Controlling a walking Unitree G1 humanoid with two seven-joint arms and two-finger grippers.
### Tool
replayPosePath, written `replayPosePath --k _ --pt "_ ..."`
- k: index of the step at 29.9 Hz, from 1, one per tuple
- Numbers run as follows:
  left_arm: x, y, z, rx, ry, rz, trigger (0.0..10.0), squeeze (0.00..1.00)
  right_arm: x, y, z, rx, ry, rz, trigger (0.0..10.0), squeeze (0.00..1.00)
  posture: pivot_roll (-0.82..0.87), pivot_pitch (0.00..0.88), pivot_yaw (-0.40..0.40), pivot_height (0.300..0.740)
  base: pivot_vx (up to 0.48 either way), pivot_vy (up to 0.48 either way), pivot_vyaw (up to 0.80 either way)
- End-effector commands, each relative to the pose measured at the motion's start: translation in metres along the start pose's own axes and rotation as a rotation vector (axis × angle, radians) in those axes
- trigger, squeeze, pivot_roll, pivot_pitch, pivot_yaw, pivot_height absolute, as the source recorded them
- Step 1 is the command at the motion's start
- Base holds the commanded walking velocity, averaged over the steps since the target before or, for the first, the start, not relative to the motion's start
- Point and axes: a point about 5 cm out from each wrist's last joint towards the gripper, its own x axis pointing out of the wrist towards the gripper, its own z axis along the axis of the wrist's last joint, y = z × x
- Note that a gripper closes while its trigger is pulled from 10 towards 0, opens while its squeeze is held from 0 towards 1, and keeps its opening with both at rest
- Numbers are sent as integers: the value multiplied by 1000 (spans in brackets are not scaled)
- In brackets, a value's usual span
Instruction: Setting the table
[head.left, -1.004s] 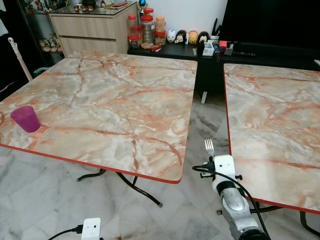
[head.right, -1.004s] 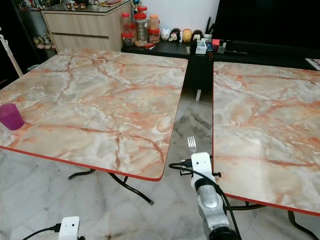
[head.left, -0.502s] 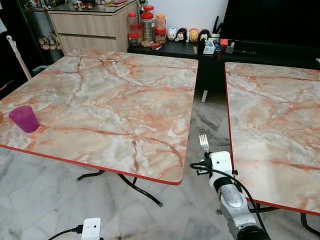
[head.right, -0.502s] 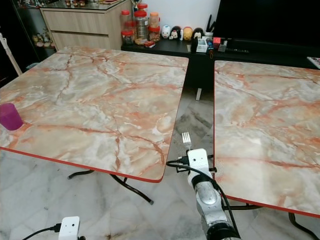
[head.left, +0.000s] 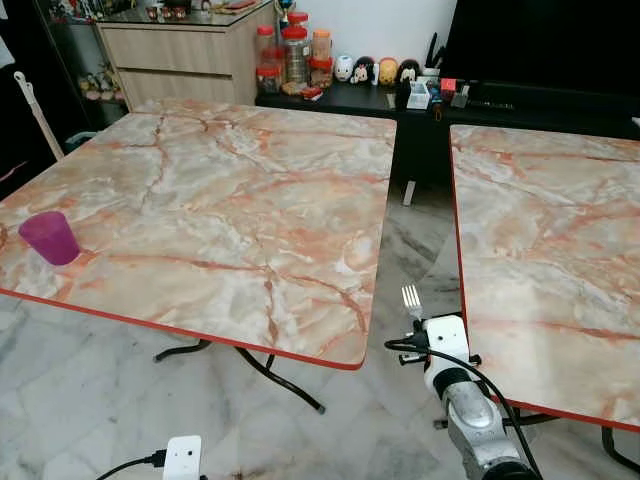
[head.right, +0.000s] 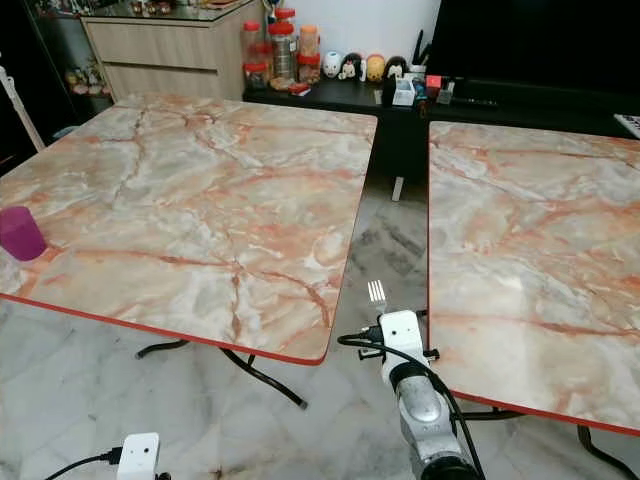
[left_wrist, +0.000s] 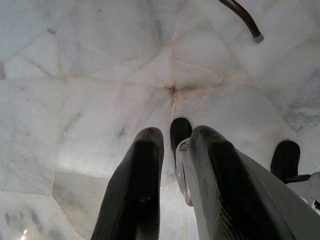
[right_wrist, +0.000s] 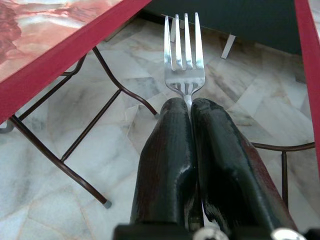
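Note:
My right gripper (right_wrist: 190, 102) is shut on the handle of a silver fork (right_wrist: 183, 55), whose tines point up and forward. From the head, the fork (head.left: 411, 297) hangs low in the gap between the two marble-patterned tables, just to the right of the near corner of the left table (head.left: 230, 200). A purple cup (head.left: 50, 238) stands upright near that table's left front edge. My left gripper (left_wrist: 176, 135) hangs idle over the floor, with a narrow gap between its fingers and nothing in them.
The right table (head.left: 540, 230) has a red rim close to my right arm. Metal table legs (head.left: 285, 382) cross the marble floor below. A white box (head.left: 182, 458) sits on my left gripper. A sideboard with jars (head.left: 295, 55) and figures stands behind.
The right gripper with the fork edged left and up, then sank a little and came back toward me. The grip on the fork is unchanged.

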Motion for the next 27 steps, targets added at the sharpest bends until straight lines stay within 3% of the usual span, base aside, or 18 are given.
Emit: replayPosePath --k 1,8,27 --pt "0 2 -2 8 11 2 10000 0 -4 -3 -10 21 41 -17 10000 0 -25 0 6 732 0 0 0" --pt "0 2 -2 7 11 3 10000 0 0 1 2 39 -27 11 10000 0 -25 0 6 732 0 0 0" --pt "0 1 -2 4 11 2 10000 0 4 14 13 54 -84 76 10000 0 -21 0 2 732 0 0 0"
